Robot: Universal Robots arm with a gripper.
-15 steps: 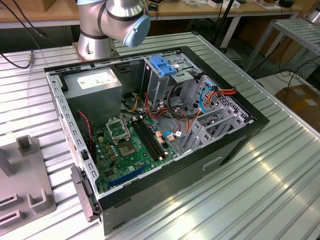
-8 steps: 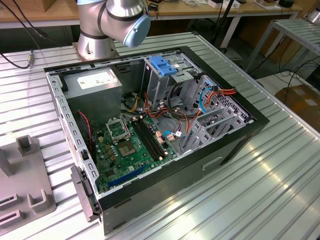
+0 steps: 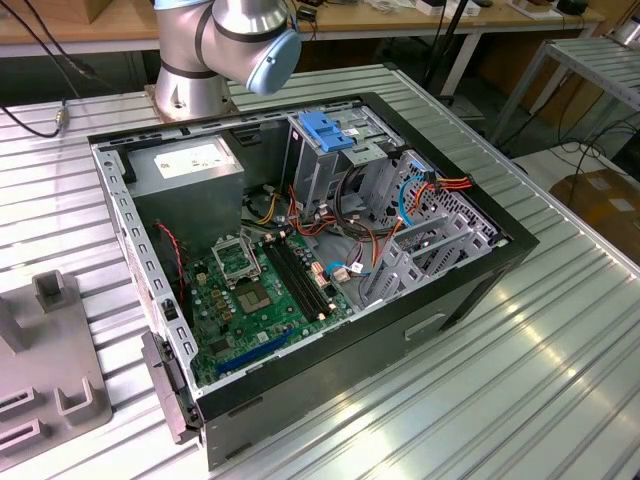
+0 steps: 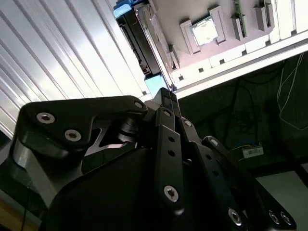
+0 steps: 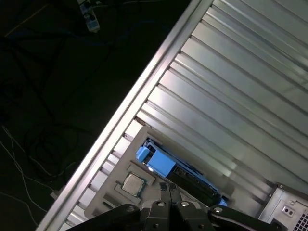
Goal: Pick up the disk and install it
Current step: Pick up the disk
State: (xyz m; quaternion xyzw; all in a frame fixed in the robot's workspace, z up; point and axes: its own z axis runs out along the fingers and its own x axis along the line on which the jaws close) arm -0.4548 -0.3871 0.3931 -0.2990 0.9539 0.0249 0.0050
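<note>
While hand [image 5: 166, 187] hovers near disk [image 5: 173, 169], chip [image 5: 133, 184] sits beside.

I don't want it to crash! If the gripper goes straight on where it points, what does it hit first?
Probably the disk, at its blue rail just ahead of the gripper, though depth is unclear.

We find the computer case [image 3: 450, 312] mid-desk [image 3: 560, 390], with the arm's base [image 3: 188, 92] behind it at the far edge. Inside, the power supply [image 3: 190, 166] takes the far corner on the exterior view's left. The drive cage [image 3: 322, 160] stands beside it, and the motherboard [image 3: 262, 300] lies on the floor. A fixture plate [image 5: 119, 168] at the desk's edge holds the disk [image 5: 157, 161] on edge, beside a processor chip [image 5: 133, 183].
</note>
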